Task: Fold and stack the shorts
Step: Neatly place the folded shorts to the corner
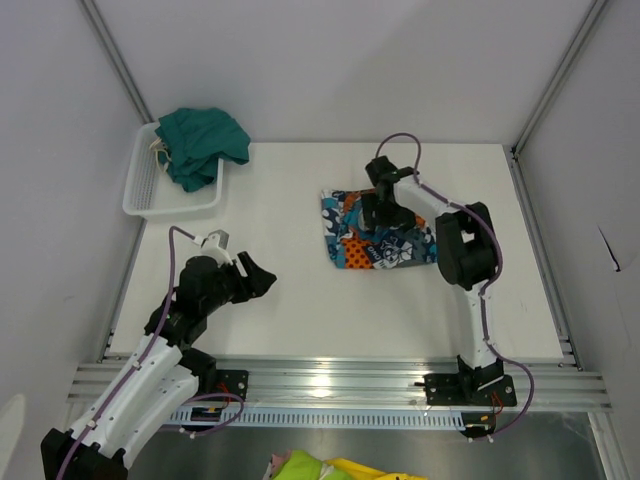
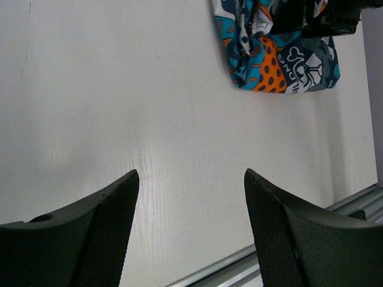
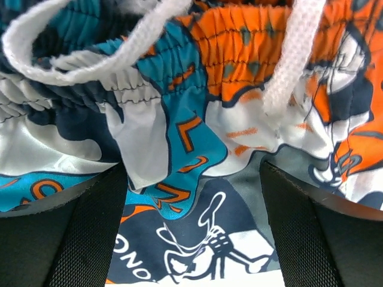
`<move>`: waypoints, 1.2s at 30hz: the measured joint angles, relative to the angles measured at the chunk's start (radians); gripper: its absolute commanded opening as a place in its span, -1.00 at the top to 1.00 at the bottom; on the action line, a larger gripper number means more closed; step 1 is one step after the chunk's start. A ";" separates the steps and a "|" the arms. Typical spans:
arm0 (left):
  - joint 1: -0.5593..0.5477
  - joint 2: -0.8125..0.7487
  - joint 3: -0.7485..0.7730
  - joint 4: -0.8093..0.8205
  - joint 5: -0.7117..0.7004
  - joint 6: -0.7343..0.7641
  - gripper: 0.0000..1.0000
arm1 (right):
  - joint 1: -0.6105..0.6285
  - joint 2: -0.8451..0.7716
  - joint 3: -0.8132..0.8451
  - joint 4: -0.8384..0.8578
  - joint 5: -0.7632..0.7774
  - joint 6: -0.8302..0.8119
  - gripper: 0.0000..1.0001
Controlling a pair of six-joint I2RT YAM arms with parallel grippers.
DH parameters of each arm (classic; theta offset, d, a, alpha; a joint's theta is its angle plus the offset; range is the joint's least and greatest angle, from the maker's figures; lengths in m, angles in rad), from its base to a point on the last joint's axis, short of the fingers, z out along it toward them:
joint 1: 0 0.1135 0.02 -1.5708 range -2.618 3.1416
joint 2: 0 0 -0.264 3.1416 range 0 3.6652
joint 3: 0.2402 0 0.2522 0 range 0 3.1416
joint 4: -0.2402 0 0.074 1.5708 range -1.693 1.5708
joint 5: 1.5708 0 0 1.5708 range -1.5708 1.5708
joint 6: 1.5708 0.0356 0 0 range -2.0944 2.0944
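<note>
White table (image 1: 300, 300), patchwork shorts (image 1: 380, 252), R fingers (image 3: 78, 239) spread

The patchwork-print shorts (image 3: 197, 137) bear cropped white letters that look like "ONO".

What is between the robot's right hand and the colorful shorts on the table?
Nothing that I can see. The right hand is open right over the colorful shorts. Its own camera sees only that fabric and the white drawstring up close.
</note>
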 measured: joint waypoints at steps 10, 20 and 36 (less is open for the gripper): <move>0.000 0.003 0.003 0.000 0.009 0.000 -0.48 | -0.402 -0.024 -0.041 0.022 0.031 -0.056 -0.82; 0.000 0.016 0.004 0.001 0.019 0.001 -0.50 | -0.435 -0.174 -0.243 0.146 0.314 -0.048 -0.89; 0.000 0.027 0.031 0.025 -0.031 0.029 -0.82 | -0.259 -1.120 -0.837 0.681 -0.006 0.016 -0.99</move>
